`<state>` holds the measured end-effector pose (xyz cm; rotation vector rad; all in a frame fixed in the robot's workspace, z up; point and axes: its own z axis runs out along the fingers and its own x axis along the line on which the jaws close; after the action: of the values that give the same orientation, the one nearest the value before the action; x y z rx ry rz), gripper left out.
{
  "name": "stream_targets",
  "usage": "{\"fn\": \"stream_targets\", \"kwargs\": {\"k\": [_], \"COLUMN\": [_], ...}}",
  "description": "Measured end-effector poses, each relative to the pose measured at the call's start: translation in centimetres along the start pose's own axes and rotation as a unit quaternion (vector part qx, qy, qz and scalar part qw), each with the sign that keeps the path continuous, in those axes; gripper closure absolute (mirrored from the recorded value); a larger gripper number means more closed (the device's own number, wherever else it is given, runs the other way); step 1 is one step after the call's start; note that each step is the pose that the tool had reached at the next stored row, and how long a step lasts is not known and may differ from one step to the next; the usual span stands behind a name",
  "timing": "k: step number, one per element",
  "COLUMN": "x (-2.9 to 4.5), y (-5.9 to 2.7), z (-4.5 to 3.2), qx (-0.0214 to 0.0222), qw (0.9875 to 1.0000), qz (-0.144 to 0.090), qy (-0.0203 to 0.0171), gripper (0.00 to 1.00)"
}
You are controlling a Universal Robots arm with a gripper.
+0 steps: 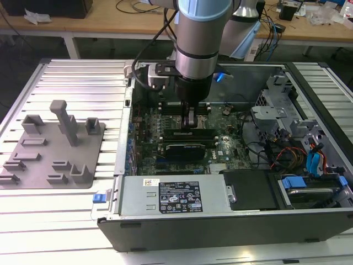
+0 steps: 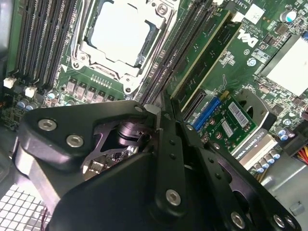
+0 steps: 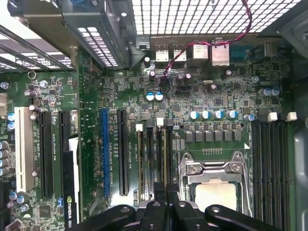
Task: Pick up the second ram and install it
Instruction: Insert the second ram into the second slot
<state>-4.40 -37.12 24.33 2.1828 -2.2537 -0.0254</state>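
Gripper (image 1: 190,120): clenched narrow, low over the memory slots. By my reading it is pinching the second ram (image 2: 207,53) by its top edge, though the contact itself is hidden.
Second ram: a green stick on edge in a slot, directly under the gripper. Its long axis follows the slot, running straight out from the gripper.
Flanks: dark slots, then the processor socket (image 2: 118,36) on one side; the black expansion card (image 1: 187,148) near on the other.
Surface: motherboard (image 3: 96,86) inside the open computer case (image 1: 220,232).
Room: grey fixture (image 1: 55,149) well apart from the gripper, on the ribbed table (image 1: 66,77).
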Motion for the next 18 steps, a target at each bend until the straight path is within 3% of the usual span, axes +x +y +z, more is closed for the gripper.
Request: {"fn": "stream_targets", "kwargs": {"k": [18], "x": [0.18], "y": [-0.04], "z": [0.36], "qx": [-0.0001], "qw": [1.0000], "qz": [-0.006], "qy": [-0.0001], "gripper": [0.91]}}
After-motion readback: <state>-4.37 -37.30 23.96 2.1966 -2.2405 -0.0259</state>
